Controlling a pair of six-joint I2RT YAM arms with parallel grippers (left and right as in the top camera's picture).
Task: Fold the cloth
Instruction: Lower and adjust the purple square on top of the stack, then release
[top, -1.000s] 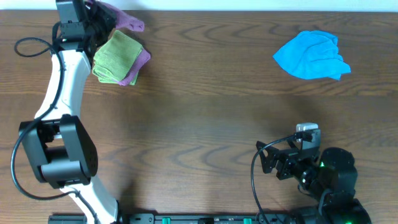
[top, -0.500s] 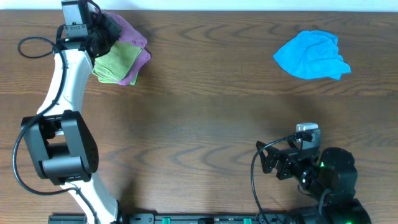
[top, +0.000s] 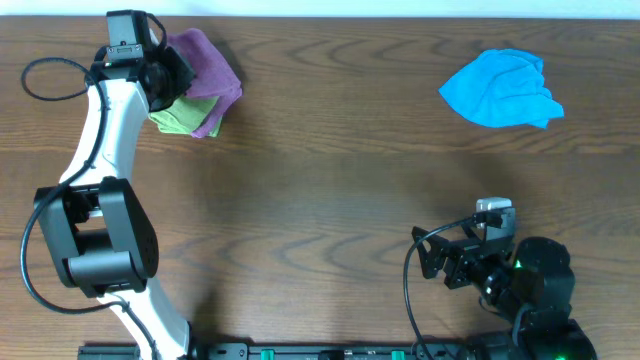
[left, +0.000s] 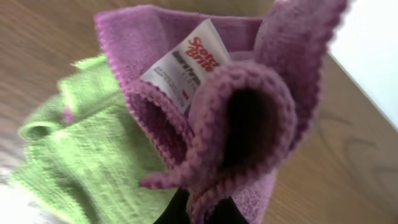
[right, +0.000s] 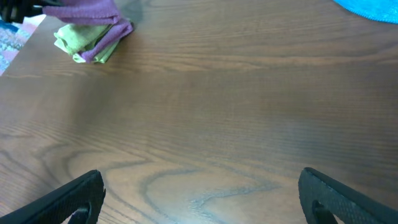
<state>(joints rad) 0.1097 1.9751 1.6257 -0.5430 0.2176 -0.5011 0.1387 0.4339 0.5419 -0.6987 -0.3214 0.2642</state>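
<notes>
The purple cloth (top: 208, 68) lies at the far-left corner of the bench (top: 320, 180). It is partly doubled over, and its upper layer is draped across a green cloth (top: 176, 122) that pokes out from under it on the near side. In the left wrist view the purple cloth's hemmed edge curls into a loose roll right before the lens, and a white label (left: 186, 65) with red print shows on the layer behind it. The green cloth sits lower and to the left, touching the purple one. The left gripper (top: 172, 74) is at the cloth's left side with its fingers clamped on the rolled purple edge. The dark finger parts show at the bottom of the wrist view with fabric pinched between them. The white left arm reaches up along the left edge of the bench from its base at the near-left corner. A crumpled blue cloth (top: 500, 88) lies near the far-right corner, well apart from the other two. The right gripper (right: 205, 198) is held up above the bench by the near edge on the right side, its fingers spread wide with only bare wood between them.
</notes>
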